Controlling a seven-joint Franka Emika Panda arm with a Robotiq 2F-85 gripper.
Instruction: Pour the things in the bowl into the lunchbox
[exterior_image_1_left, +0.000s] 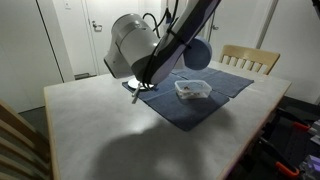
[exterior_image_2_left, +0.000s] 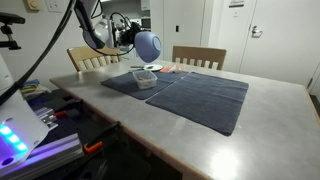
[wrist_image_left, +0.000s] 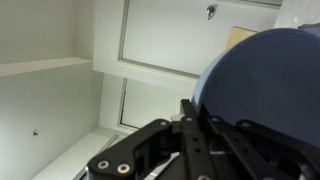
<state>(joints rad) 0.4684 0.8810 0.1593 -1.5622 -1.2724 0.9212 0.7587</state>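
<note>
**Bowl tipped high over the lunchbox: spill is the risk**

Reading an exterior view from the left, the arm (exterior_image_2_left: 100, 30) comes in high. Its jaws are closed on one side of the rim of the round, deep blue-purple bowl (exterior_image_2_left: 147, 45). The bowl hangs in the air, turned on its side, over the shallow, clear, rectangular plastic lunchbox (exterior_image_2_left: 147, 78). Further right, the dark blue cloth mat (exterior_image_2_left: 205, 95) stretches across the pale grey bench (exterior_image_2_left: 270, 125).

The bowl is held well clear of the lunchbox, whose walls are low. Anything dropping from there could bounce or scatter over the wall onto the mat. The bowl looks about as wide as the container, so an off-centre pour would send part of any load past the edge.

The hold is on the rim alone. If the rim slides between the jaws as the wrist rolls, the bowl could swing or fall onto the light container and shove it aside. Nothing can be seen in the bowl – the wrist view shows only its bare inside.

The pale grey wrist housing (exterior_image_1_left: 130, 45) sits raised above the bench. The hand is rolled far over, so the wrist camera looks at a white panelled door (wrist_image_left: 170, 40) and not down at the bench.
</note>
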